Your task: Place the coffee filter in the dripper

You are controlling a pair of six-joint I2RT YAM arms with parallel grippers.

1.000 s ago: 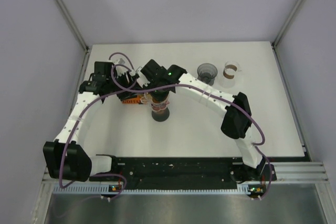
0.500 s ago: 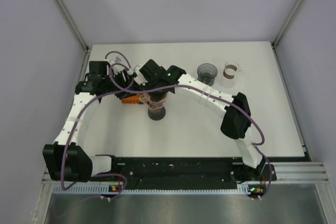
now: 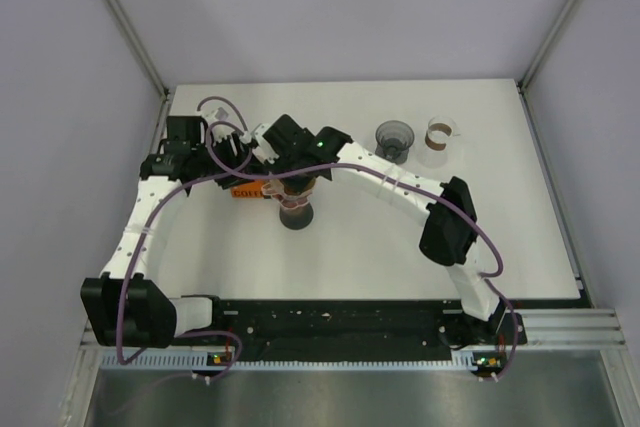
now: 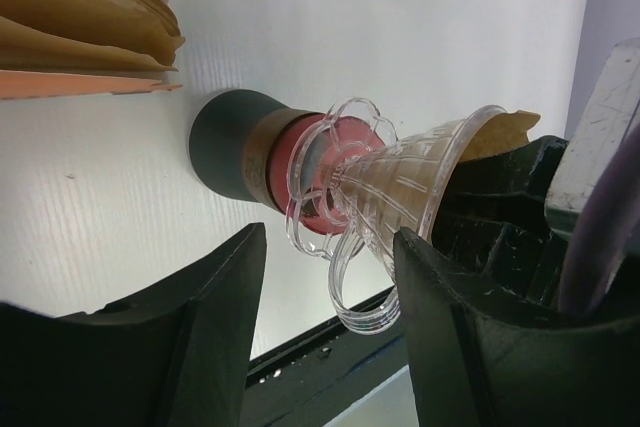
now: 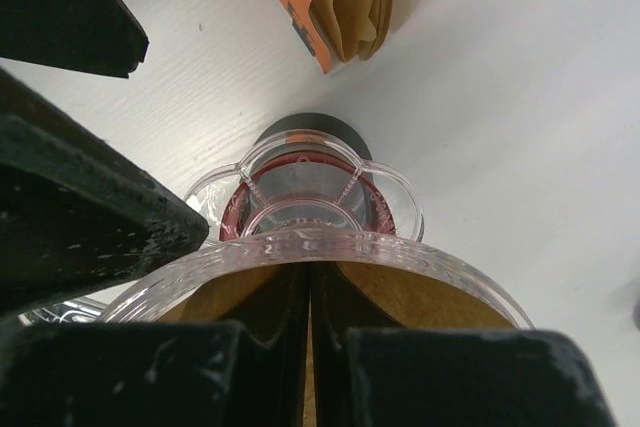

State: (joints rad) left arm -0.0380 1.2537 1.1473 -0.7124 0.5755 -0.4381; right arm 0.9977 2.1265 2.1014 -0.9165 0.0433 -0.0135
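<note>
Inside the dripper [image 5: 330, 247]: right gripper [image 5: 310, 347] pressed together, apparently pinching the coffee filter [image 5: 420, 297], paper lying against the cone wall. Shifted slightly left and far with the base [image 4: 225, 152] over the last second. Left gripper [image 4: 328, 247] spread, holding nothing, eased left. Insertion judged nearly complete; release pending.

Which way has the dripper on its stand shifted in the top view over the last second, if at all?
Yes. The dripper slid slightly left, farther from the dark grey cup, which stayed put.

One dripper [image 4: 420, 182], one filter-pack [image 4: 80, 17], two cups [image 3: 394, 137] [image 3: 438, 133]
</note>
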